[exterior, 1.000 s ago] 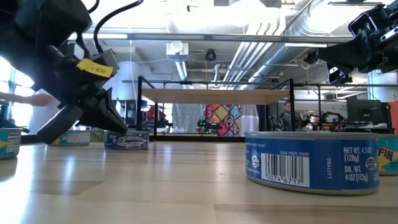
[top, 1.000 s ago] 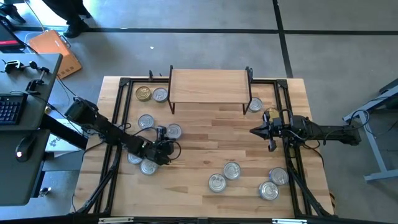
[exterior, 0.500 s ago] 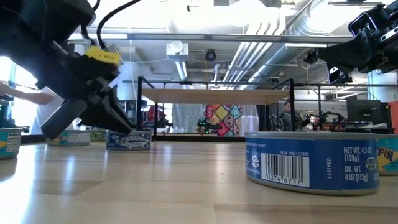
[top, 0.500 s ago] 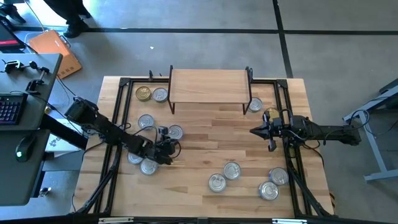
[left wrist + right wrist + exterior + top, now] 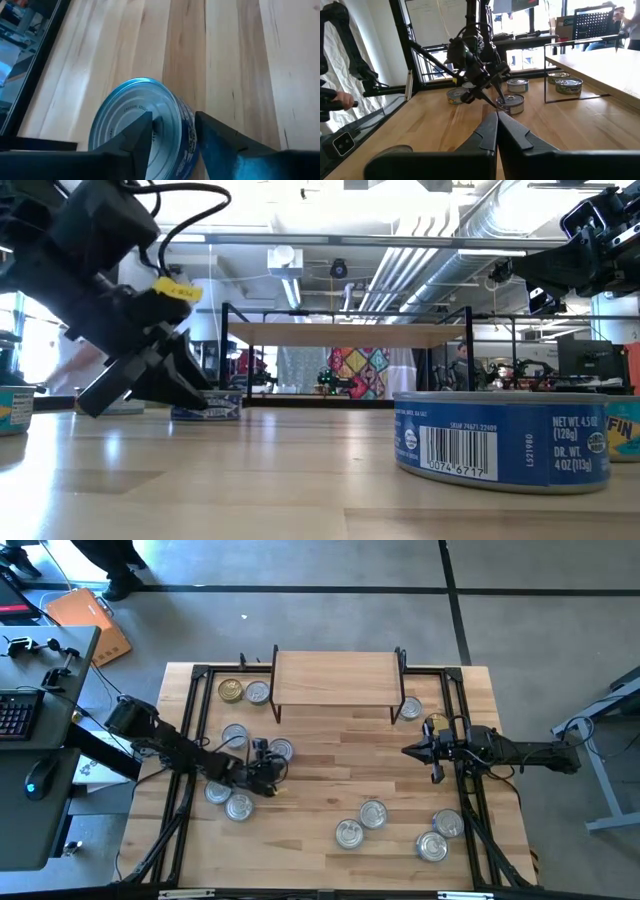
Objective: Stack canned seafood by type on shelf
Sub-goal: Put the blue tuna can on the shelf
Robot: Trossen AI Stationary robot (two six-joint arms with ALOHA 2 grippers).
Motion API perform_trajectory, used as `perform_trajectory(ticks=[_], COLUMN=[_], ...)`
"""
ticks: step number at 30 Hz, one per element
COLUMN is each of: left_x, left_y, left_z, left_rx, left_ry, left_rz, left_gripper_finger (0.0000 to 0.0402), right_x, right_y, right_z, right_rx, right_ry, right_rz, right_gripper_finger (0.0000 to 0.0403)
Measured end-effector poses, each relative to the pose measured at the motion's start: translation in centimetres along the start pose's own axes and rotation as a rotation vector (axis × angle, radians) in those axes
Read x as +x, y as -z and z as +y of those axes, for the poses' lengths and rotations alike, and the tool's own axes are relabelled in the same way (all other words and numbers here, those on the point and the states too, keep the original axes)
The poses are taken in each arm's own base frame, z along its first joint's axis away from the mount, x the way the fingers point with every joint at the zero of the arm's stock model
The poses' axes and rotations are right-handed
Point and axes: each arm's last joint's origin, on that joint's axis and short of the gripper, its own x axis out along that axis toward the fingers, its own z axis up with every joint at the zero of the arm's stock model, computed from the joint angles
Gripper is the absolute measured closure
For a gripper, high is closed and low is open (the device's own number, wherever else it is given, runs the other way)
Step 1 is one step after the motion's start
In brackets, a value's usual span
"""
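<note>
The left gripper, fingers part-open astride a tin at eight o'clock from the shelf, should be centred before being squeezed.

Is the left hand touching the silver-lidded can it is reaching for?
Cannot tell. In the left wrist view the left hand has its fingers spread over the can, overlapping its rim, but neither contact nor a gap shows plainly.

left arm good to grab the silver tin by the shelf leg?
Probably yes. The left gripper is right at the silver-lidded round tin, jaws open, one finger over its lid and one beside its blue side label. Nothing blocks it.
</note>
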Motion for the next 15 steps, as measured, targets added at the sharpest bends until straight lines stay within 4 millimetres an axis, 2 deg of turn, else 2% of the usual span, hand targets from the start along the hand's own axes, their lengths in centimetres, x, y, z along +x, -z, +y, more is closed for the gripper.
perform_trajectory(ticks=[5, 15], left_x=[-0.03, 0.14], left_y=[0.75, 0.75], left_z=[0.04, 0.28], left_rx=[0.008, 0.042], left_ry=[-0.003, -0.014], left_rz=[-0.006, -0.008], left_gripper_finger=[0.0305, 0.0395], right_x=[0.0, 0.0], right_y=[-0.01, -0.01], right_z=[0.0, 0.0], right_rx=[0.0, 0.0], right_ry=[0.0, 0.0], right_rz=[0.0, 0.0], right_gripper_finger=[0.0403, 0.0403])
